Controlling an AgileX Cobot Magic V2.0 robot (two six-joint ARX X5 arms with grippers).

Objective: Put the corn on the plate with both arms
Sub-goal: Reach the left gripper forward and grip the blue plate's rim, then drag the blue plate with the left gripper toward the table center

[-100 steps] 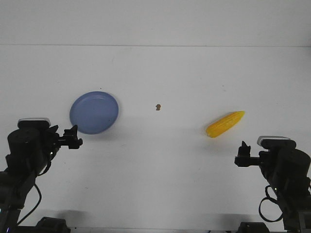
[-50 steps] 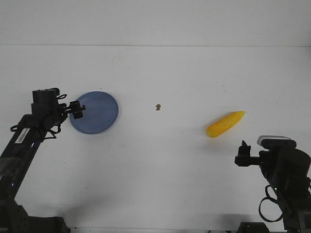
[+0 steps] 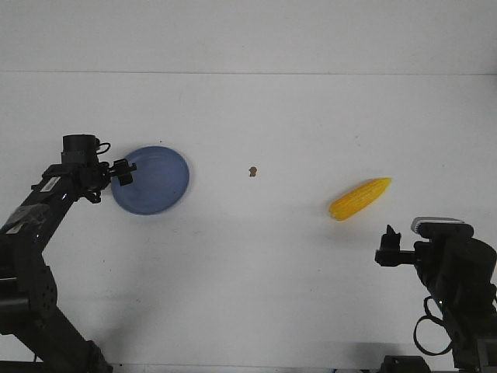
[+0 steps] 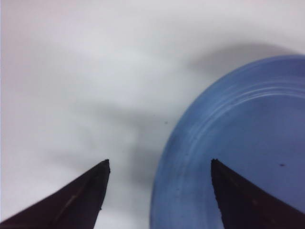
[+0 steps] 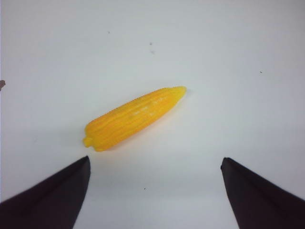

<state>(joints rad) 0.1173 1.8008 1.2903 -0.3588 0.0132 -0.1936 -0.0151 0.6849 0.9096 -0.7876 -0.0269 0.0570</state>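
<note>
The yellow corn (image 3: 359, 198) lies on the white table at the right, its pointed end towards the far right; it also shows in the right wrist view (image 5: 134, 118). The blue plate (image 3: 155, 184) lies at the left and is empty. My left gripper (image 3: 123, 173) is open at the plate's left rim; in the left wrist view (image 4: 159, 164) one finger is over the table and the other over the plate (image 4: 238, 143). My right gripper (image 3: 386, 250) is open and empty, on the near side of the corn and apart from it, as the right wrist view (image 5: 155, 162) shows.
A tiny brown speck (image 3: 252, 171) lies on the table between the plate and the corn. The table's far edge (image 3: 248, 74) runs across the back.
My left arm has reached forward from the near left until its open gripper is at the plate's left rim. The right arm, the corn and the plate have not moved.
</note>
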